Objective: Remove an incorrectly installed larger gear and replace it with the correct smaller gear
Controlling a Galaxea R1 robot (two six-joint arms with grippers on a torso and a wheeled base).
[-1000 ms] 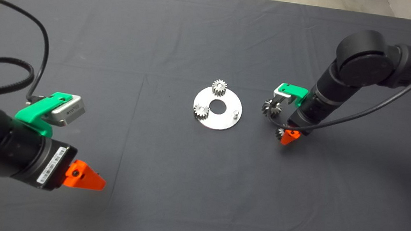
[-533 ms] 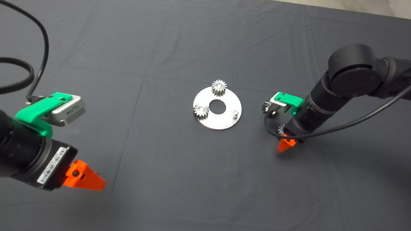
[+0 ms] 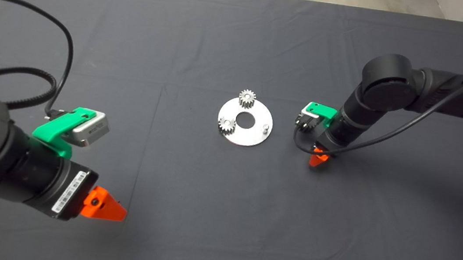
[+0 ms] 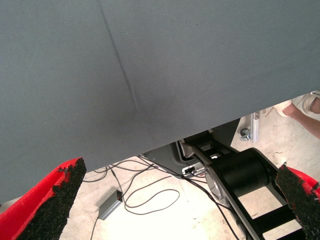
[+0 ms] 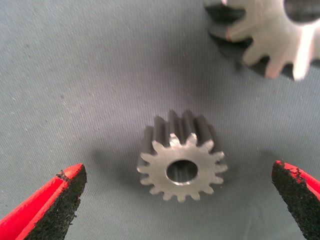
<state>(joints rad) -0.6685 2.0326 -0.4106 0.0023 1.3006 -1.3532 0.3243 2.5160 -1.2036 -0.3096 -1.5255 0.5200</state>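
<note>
Descent is what changed: your right gripper [image 5: 177, 200] has sunk over the smaller gear [image 5: 181, 156], fingers spread wide either side, larger gear [image 5: 267, 32] discarded just beside; the plate [image 3: 252, 138] has one bare peg [image 3: 265, 127]. Left gripper [image 4: 175, 200] idles released at the mat's [image 3: 208, 34] near-left edge; you're set to close.

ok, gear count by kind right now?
light-silver flat gears, on the plate: 2
smaller gear, centred in the open right claw: 1
larger gear, on the mat beside it: 1
total: 4
</note>
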